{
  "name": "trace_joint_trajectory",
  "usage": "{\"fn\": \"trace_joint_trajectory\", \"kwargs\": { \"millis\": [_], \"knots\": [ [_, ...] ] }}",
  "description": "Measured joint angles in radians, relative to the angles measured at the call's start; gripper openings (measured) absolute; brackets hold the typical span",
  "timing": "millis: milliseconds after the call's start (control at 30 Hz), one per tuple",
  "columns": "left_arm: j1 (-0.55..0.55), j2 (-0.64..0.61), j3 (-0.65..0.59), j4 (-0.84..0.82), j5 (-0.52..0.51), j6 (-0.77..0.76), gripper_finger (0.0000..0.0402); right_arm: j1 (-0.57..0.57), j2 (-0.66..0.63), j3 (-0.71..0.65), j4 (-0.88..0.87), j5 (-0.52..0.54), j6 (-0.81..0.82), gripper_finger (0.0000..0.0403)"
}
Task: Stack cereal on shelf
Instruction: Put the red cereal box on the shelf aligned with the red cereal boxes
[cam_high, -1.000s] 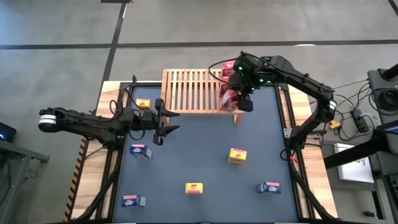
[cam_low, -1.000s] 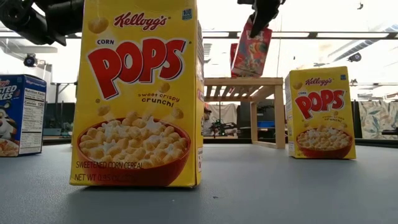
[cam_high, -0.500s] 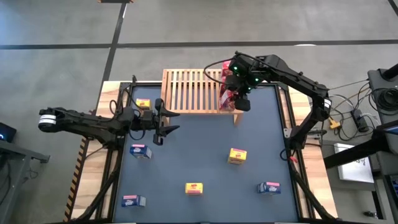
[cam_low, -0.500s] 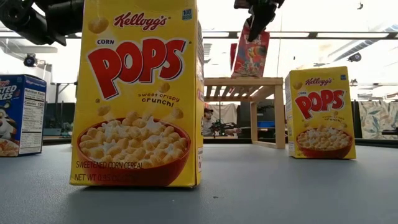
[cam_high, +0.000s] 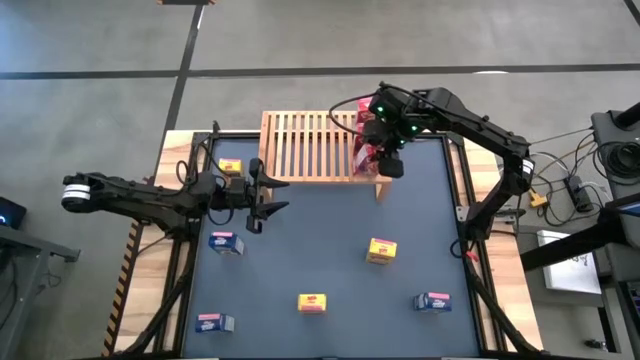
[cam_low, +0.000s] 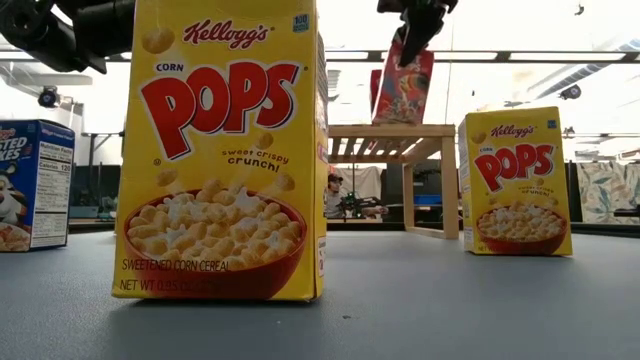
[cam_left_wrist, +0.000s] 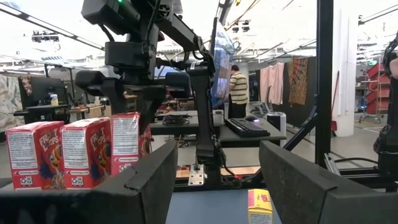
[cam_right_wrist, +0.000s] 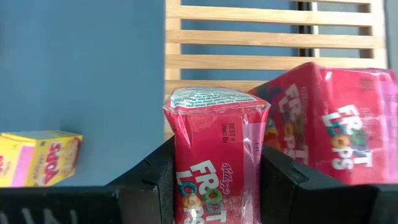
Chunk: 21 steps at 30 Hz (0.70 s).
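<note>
The surface (cam_high: 330, 225) is a dark blue mat, and at its far edge stands the shelf (cam_high: 305, 145), its slats running away from me. My right arm reaches over the shelf's right end; my left arm waits high over the surface's left side, just in front of the shelf's left corner.

My right jaws (cam_high: 380, 150) are closed part-way on a red box (cam_right_wrist: 214, 155), pinched across its narrow sides, its long axis upright and its sealed top end towards my wrist. It hangs straight below the jaws, at the shelf's right end. Whether its bottom has met the slats I cannot tell. Two more red boxes (cam_left_wrist: 59, 155) already stand on the shelf just beside it, so the coming move turns on setting this one down upright alongside them without knocking them. The right arm is plainly the nearer one for that.

My left jaws (cam_high: 262, 195) stand open and hold nothing.

By my count in the high view: three red boxes at the shelf, one of them in my grip. Three yellow boxes: one (cam_high: 229, 167) near the left arm, one (cam_high: 381, 250) right of centre, one (cam_high: 313, 302) at the near middle. Three blue boxes: one (cam_high: 225, 242) on the left, one (cam_high: 213, 322) at the near left, one (cam_high: 433, 301) at the near right. Those six are all well apart on the surface and none is on the shelf yet.
</note>
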Motion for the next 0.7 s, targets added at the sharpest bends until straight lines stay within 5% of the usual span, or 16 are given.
{"fn": "trace_joint_trajectory", "kwargs": {
  "millis": [200, 700],
  "knots": [
    [0.0, 0.0, 0.0, 0.0, 0.0, 0.0, 0.021, 0.0, 0.0, 0.0, 0.016, 0.098, 0.057, 0.0151],
    [0.0, 0.0, 0.0, 0.0, 0.0, 0.0, 0.021, 0.0, 0.0, 0.0, 0.015, 0.099, 0.053, 0.0151]
  ]
}}
